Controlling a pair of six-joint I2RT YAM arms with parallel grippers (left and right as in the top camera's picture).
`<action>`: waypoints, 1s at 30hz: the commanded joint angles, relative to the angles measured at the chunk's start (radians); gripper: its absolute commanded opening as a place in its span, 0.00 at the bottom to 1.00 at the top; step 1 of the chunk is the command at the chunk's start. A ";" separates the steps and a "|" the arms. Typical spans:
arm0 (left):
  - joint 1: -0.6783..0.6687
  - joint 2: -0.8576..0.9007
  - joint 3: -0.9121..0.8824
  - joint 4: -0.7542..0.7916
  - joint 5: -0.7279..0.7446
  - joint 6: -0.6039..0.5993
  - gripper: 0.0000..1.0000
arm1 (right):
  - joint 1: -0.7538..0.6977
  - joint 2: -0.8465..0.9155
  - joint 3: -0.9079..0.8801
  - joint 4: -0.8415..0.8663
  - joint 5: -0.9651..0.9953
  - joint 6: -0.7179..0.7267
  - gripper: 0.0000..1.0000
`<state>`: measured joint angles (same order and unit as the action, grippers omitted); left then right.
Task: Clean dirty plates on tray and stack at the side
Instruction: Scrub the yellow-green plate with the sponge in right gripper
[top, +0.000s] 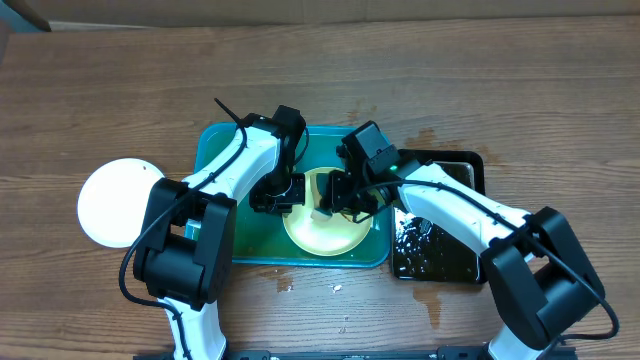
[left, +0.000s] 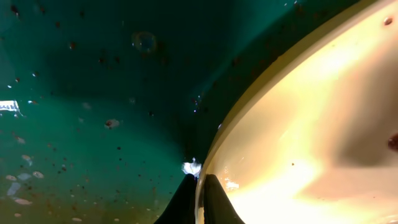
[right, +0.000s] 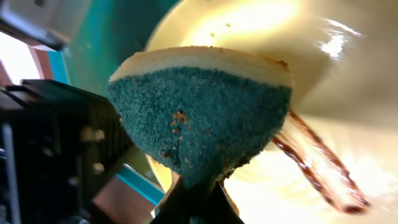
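From above, two plates: one white plate (top: 118, 203) on the table (top: 100, 90) left of the green tray (top: 260, 252), one yellow plate (top: 325, 238) inside it. One black tray (top: 478, 160) holds water (top: 430, 255). Left wrist: the left gripper (left: 199, 183) pinches the yellow plate's rim. Right wrist: the right gripper (right: 196, 186) squeezes one sponge (right: 202, 118) near a brown smear (right: 317, 168).

one plate (top: 325, 238) in tray (top: 322, 148) | second plate (top: 115, 202) left of tray, on table (top: 100, 80) | smaller tray (top: 440, 262) right

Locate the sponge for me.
In the right wrist view the sponge is pinched in the right hand. It sits over the pale yellow-green plate on the teal tray, beside a brown smear.
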<state>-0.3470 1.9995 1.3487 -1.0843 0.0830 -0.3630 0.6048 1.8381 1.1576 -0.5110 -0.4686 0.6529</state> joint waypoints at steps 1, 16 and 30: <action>-0.001 0.020 -0.006 0.005 -0.004 0.011 0.04 | 0.011 0.014 0.020 0.017 -0.026 0.037 0.04; -0.001 0.020 -0.006 0.004 -0.004 0.008 0.04 | 0.011 0.118 0.020 0.056 -0.023 0.059 0.04; 0.003 0.020 -0.006 -0.007 -0.032 -0.008 0.04 | -0.058 0.161 0.020 -0.216 0.233 0.047 0.04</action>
<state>-0.3519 1.9995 1.3479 -1.0847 0.1013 -0.3634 0.5858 1.9709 1.2030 -0.6693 -0.4290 0.7044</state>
